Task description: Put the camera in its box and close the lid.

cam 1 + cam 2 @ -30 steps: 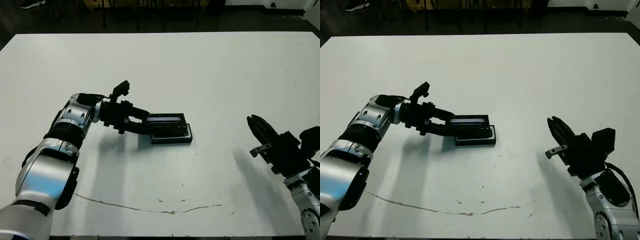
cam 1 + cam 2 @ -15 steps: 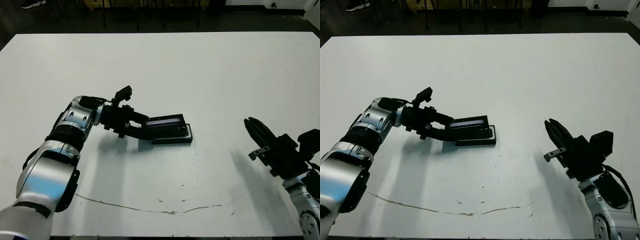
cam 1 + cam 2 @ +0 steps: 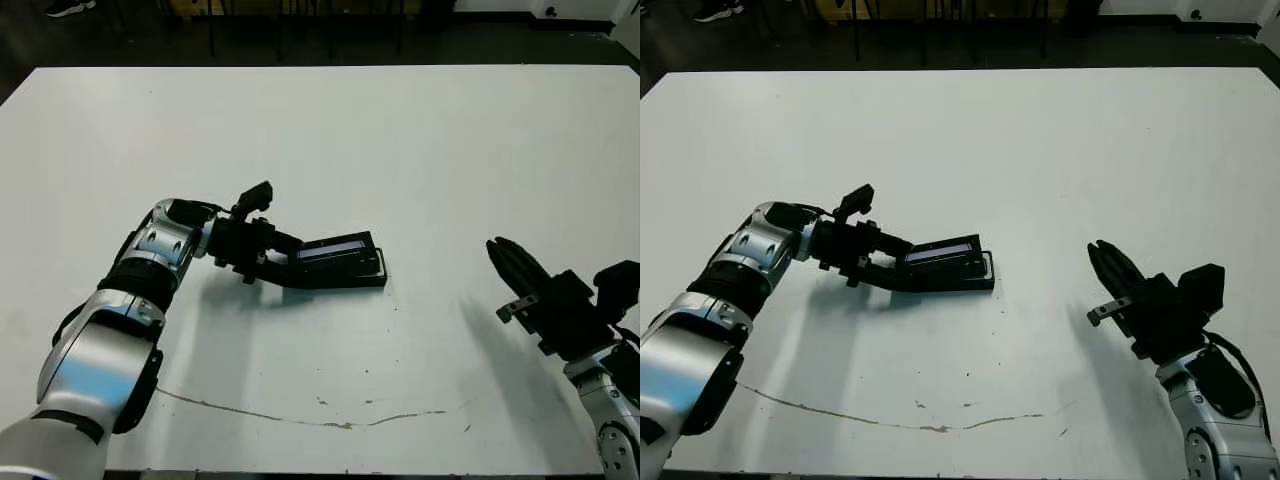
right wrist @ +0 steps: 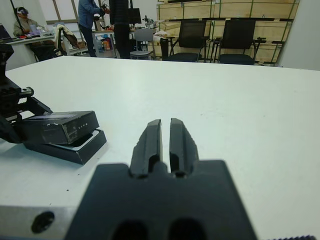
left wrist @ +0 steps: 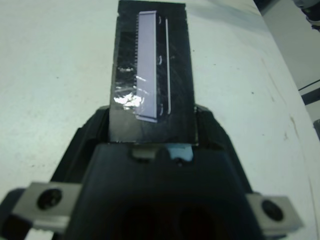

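In the eye views the lid (image 3: 335,250) is held by the left gripper (image 3: 283,262) and is seen lower at its gripper end and more tilted than a second ago, when it was about level over the box (image 3: 372,278); now it is tilted slightly and rests over the box, of which just the near wall and right end show; closing is judged nearly done, with seating and release left; the right gripper (image 3: 512,265) hovers well apart to the right above the table (image 3: 400,130), little changed; the camera is not seen and is presumably under the lid, though that cannot be confirmed

In the left wrist view the lid (image 5: 151,75) is clamped at its near end between the two fingers (image 5: 205,127), its pale strip running away from the gripper

In the right wrist view the right fingers (image 4: 150,140) are pressed together on nothing; the lid (image 4: 57,126) is seen lying askew on the box (image 4: 75,148), not yet seated; people stand far beyond the table

Counted: one lid, one box, two grippers, no camera in sight
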Controlling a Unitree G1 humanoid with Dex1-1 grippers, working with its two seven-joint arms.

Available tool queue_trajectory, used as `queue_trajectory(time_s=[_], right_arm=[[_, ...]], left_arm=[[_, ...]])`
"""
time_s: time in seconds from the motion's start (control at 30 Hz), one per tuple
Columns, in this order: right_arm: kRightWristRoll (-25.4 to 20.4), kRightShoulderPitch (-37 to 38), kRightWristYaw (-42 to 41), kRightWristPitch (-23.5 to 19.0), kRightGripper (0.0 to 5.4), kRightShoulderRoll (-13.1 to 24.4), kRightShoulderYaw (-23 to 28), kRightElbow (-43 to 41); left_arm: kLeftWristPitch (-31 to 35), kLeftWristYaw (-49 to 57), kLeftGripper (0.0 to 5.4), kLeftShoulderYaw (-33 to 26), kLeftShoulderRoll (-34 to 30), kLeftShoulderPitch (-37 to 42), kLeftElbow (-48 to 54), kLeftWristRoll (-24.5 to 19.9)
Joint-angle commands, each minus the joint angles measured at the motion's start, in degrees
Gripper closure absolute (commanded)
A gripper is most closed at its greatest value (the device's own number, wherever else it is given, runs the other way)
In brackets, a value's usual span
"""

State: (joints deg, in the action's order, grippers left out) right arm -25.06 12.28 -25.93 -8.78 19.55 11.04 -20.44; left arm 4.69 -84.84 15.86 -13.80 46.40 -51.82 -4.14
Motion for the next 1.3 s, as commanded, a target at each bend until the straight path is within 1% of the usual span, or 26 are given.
queue_trajectory(time_s=[0.03, 0.2, 0.3, 0.43, 0.5, 0.63, 0.73, 0.87, 0.93, 1.07, 1.13, 1.3], right_arm=[[0.89, 1.7, 1.27, -1.2, 5.4, 0.03, 0.13, -2.13], [1.98, 2.96, 2.75, -1.48, 5.4, 0.13, 0.14, -4.76], [1.43, 2.61, 1.71, -0.66, 5.4, 0.15, 0.16, -3.68], [2.12, 2.91, 2.44, -1.3, 5.4, 0.27, 0.18, -4.4], [2.34, 2.93, 2.13, -0.53, 5.4, 0.17, 0.24, -4.0], [1.88, 2.7, 1.02, 0.78, 5.4, -0.07, 0.52, -2.87], [2.03, 2.73, 0.63, 1.78, 5.4, -0.31, 0.54, -2.28], [0.81, 1.99, -1.4, 3.61, 5.4, -0.43, 0.67, 0.18], [0.72, 2.06, -1.08, 2.93, 5.4, -0.11, 0.66, -0.19], [0.85, 1.7, -1.83, 4.32, 5.4, -0.2, 0.5, 0.77], [0.57, 1.53, -1.96, 4.25, 5.4, -0.31, 0.43, 1.0], [-0.28, 1.23, -2.55, 3.79, 5.4, -0.08, 0.47, 1.54]], left_arm=[[-1.35, 0.56, 2.68, 1.91, 2.42, -2.97, -1.62, 1.91], [-0.78, 1.12, 2.68, 3.5, 4.3, -2.03, -3.63, 3.51], [-0.97, 1.77, 2.68, 3.83, 5.4, -2.07, -4.49, 3.68], [-0.93, 2.64, 2.68, 4.78, 6.22, -2.2, -4.49, 4.38], [-0.05, 2.65, 2.68, 5.34, 6.64, -2.05, -4.21, 4.44], [-1.07, 3.11, 2.68, 5.77, 7.73, -2.15, -4.38, 4.48], [-0.54, 3.24, 2.68, 6.13, 8.61, -1.69, -5.0, 4.93], [-0.33, 3.11, 2.68, 7.38, 9.83, 0.04, -6.46, 6.14], [-0.36, 3.3, 2.68, 8.1, 10.21, 1.08, -6.91, 6.96], [-1.94, 3.82, 2.68, 10.09, 10.23, 3.17, -6.12, 9.45], [-3.42, 4.11, 2.68, 10.86, 10.0, 3.87, -5.48, 10.5], [-2.95, 4.65, 2.68, 12.01, 9.45, 4.92, -3.76, 11.94]])
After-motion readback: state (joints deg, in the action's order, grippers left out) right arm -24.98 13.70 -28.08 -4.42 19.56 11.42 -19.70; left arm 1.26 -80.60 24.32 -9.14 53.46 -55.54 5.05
